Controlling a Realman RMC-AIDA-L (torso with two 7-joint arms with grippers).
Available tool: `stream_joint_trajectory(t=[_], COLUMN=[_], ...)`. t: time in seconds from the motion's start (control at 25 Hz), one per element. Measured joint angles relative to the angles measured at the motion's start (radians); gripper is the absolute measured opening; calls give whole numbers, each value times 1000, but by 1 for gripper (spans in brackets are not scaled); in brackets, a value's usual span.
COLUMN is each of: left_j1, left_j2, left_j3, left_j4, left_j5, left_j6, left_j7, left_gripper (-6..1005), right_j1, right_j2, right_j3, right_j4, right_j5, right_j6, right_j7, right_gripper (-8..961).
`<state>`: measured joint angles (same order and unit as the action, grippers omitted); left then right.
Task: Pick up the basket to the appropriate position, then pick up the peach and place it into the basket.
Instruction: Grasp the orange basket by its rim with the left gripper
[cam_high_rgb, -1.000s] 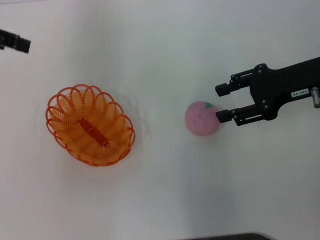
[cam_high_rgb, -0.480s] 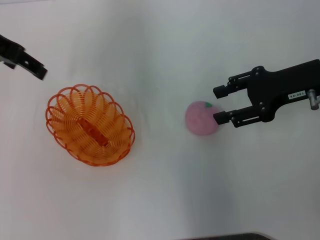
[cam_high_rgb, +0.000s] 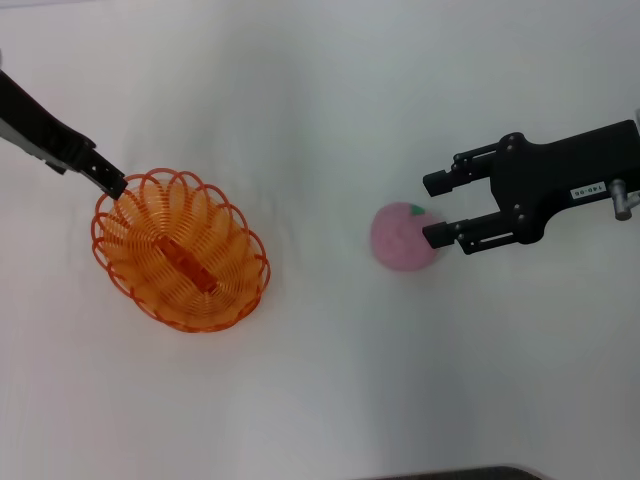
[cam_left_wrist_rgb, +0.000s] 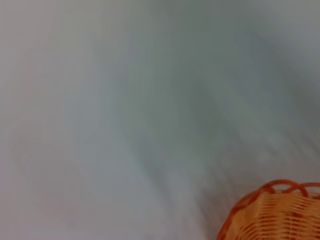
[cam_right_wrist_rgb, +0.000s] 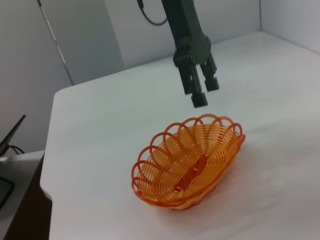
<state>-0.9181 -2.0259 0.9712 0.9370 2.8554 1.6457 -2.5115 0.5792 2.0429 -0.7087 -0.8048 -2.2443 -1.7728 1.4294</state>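
Orange wire is forming the basket (cam_high_rgb: 181, 251), which is sitting on the white table (cam_high_rgb: 320, 90) just below the left gripper (cam_right_wrist_rgb: 201, 89); that gripper is hovering at the basket's far-left rim, its fingers standing wide apart around nothing; the right gripper (cam_high_rgb: 432, 209) is waiting with its fingers spread wide, its lower fingertip lying over the pink peach (cam_high_rgb: 403, 236), which is resting on the table well apart from the basket.

basket (cam_high_rgb: 181, 250) lies well left of peach (cam_high_rgb: 403, 237)
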Motion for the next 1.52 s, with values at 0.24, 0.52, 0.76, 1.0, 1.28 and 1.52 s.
stream_joint_trajectory(t=[0.24, 0.52, 0.76, 1.0, 1.28, 1.52], left_j1=[0, 5, 4, 6, 7, 14], left_j2=[-15, -31, -33, -35, -44, -55], left_j3=[27, 52, 65, 66, 74, 76], left_j4=[-58, -124, -164, -165, -166, -156], left_j5=[1, 1, 1, 1, 1, 1], left_j6=[-69, -135, -171, -176, -172, -193], left_j7=[3, 6, 10, 11, 14, 19], left_gripper=[814, 813, 813, 814, 810, 500], right_j1=[2, 6, 11, 11, 11, 10], right_j2=[2, 3, 0, 1, 2, 3], right_j3=[-18, -28, -29, -31, -34, -39], right_j4=[0, 23, 39, 39, 40, 41], right_j5=[0, 0, 0, 0, 0, 0], right_j6=[19, 32, 35, 36, 36, 36], right_j7=[-1, -1, -3, -3, -4, -4], right_gripper=[686, 686, 686, 684, 685, 685])
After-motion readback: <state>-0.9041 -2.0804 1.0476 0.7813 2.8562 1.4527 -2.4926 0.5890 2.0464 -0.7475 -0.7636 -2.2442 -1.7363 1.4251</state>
